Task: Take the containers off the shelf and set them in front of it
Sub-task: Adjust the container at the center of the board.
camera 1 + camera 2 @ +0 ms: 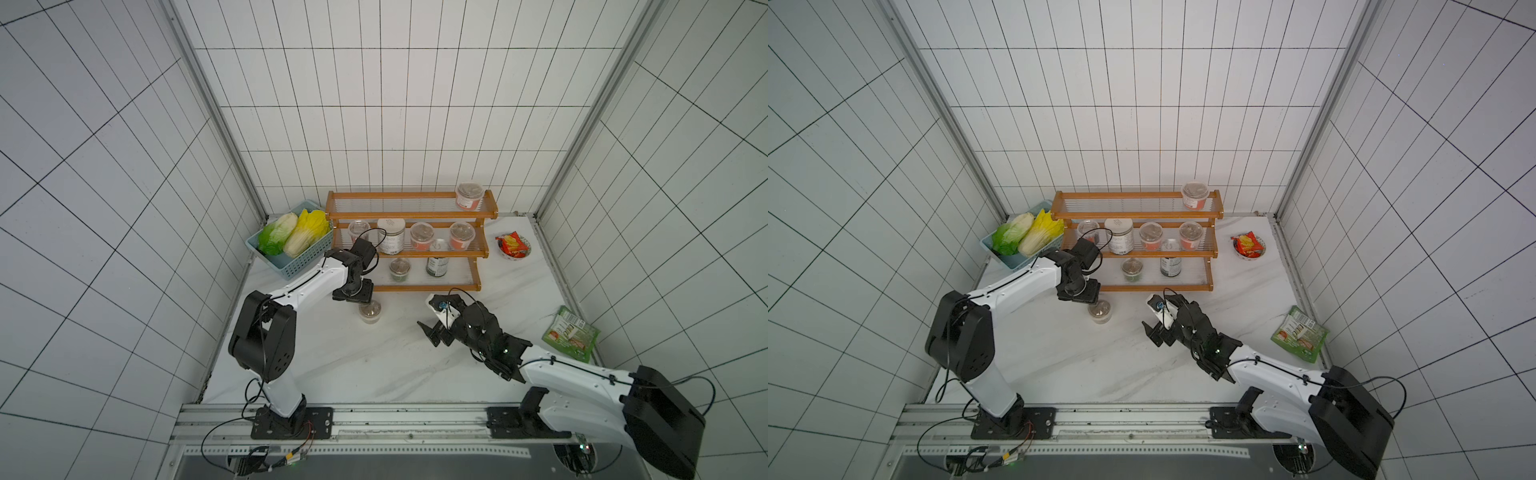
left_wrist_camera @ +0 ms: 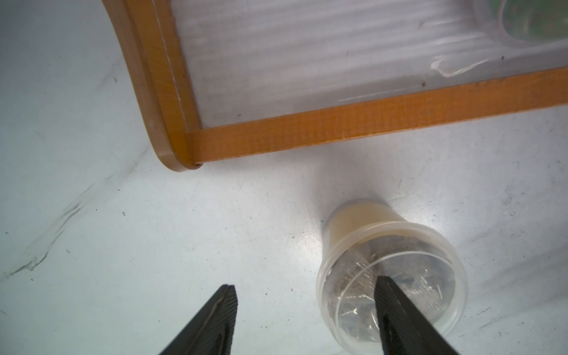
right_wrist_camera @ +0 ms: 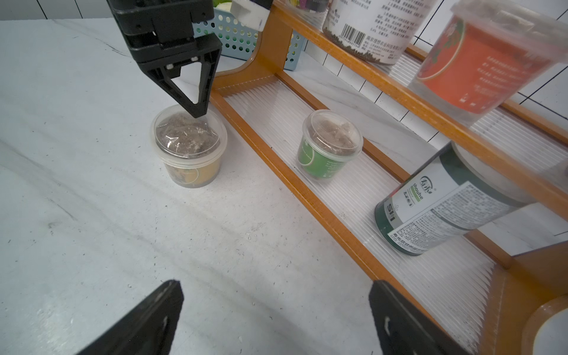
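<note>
The yellow cup point(image 3: 188, 144) stands upright on the surface point(image 1: 374, 365), just in front of the left end of the shelf point(image 1: 415, 287). My left end effector point(image 2: 305, 284) hangs above it, fingers spread with nothing between them. One fingertip is over the lid; whether it touches, I cannot tell. On the lowest tier stand a green cup point(image 3: 329, 144) and a dark jar point(image 3: 442, 209). The middle tier carries a clear cup point(image 1: 358, 230), a white jar point(image 1: 390, 236) and two red cups point(image 1: 422, 237). At the right end of the top tier stands a lone cup point(image 1: 469, 195). My right end effector point(image 3: 276, 284) hovers low before the shelf, spread wide, holding nothing.
</note>
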Available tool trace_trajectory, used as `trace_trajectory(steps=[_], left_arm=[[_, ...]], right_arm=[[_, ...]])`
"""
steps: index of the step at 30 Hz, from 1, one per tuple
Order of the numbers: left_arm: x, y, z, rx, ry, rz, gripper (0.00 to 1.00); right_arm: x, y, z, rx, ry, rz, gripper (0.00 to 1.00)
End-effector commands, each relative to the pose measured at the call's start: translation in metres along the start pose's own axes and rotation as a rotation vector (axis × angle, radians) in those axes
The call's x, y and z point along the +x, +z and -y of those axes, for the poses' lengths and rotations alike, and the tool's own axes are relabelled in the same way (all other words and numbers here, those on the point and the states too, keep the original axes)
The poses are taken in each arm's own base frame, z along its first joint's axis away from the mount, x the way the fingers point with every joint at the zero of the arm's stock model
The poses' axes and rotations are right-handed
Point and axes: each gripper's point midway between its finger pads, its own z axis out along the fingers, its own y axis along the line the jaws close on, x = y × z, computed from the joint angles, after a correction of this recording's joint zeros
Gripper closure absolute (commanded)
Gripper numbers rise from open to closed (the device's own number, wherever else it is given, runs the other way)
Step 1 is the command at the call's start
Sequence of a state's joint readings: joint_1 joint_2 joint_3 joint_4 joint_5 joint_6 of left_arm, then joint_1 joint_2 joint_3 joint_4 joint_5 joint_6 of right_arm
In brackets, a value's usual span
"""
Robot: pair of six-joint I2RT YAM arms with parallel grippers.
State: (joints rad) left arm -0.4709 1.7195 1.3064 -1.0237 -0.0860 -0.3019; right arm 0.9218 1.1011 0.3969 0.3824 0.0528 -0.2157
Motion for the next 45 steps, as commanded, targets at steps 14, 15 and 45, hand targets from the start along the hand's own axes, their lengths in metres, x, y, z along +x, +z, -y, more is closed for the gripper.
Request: trace_trajectory(steps=[14, 15, 45], left_arm=[[-0.011, 0.002, -0.013, -0.038, 0.0, 0.04, 0.33], [-0.011, 0.002, -0.015, -0.042, -0.001, 0.044, 0.33], [-0.027, -0.059, -0.001, 0.047, -0.002, 0.158, 0.27]], right_arm=[[0.011, -0.003, 0.002, 0.005, 0.019, -0.024, 0.02], [0.01, -0.002, 0.002, 0.004, 0.019, -0.023, 0.02], [-0.025, -0.022, 0.019, 0.029, 0.062, 0.041, 0.0]])
